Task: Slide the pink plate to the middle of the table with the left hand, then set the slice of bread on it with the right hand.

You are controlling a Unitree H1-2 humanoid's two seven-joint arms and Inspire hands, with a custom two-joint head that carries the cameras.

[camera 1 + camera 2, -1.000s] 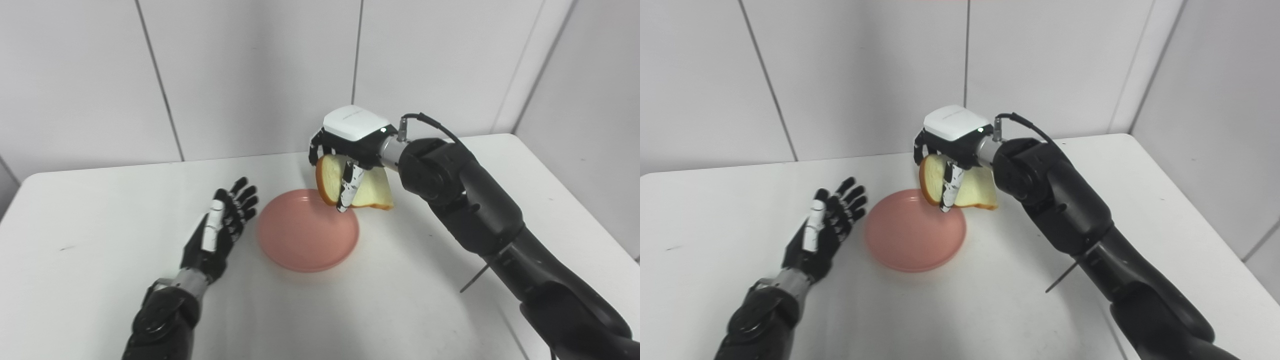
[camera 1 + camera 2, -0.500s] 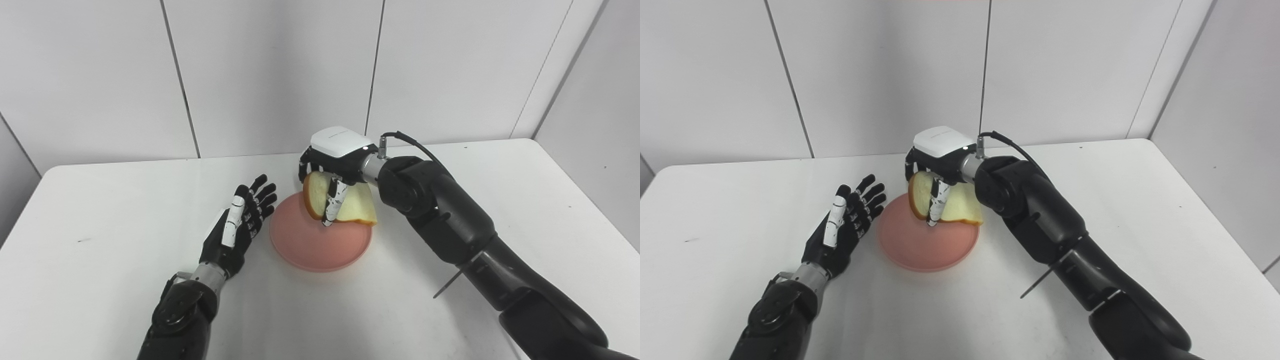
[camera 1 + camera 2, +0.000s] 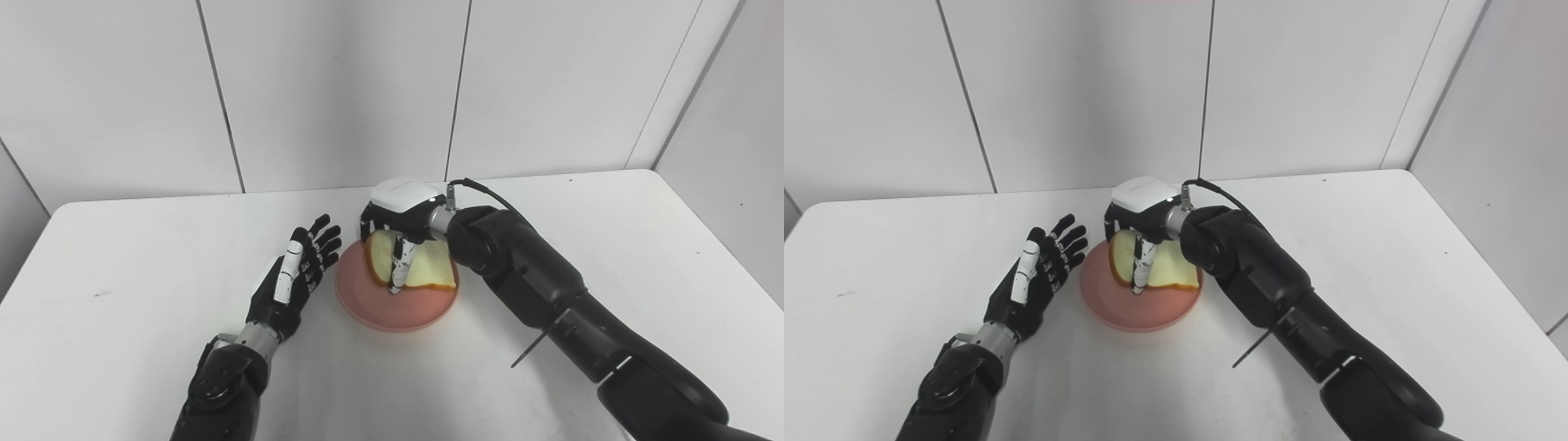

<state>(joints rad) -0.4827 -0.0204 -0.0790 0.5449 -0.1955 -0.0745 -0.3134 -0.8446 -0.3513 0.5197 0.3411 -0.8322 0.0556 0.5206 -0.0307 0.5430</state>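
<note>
The pink plate (image 3: 373,306) lies flat near the middle of the white table (image 3: 122,245). My right hand (image 3: 401,211) is shut on the slice of bread (image 3: 429,272), pale with a brown crust. The hand holds it low over the plate, and the bread's lower edge is at or just above the plate surface. My left hand (image 3: 297,275) is open and empty, fingers spread, resting just left of the plate's rim and not touching it. The same scene shows in the right eye view, with the bread (image 3: 1170,272) over the plate (image 3: 1115,306).
White wall panels rise behind the table's far edge and along its right side. A thin cable (image 3: 490,196) loops from my right wrist. My right forearm (image 3: 551,306) crosses the table from the lower right.
The camera view shifted early on. My right hand has lowered the bread down and leftward over the plate. The left hand stays open beside the plate.
</note>
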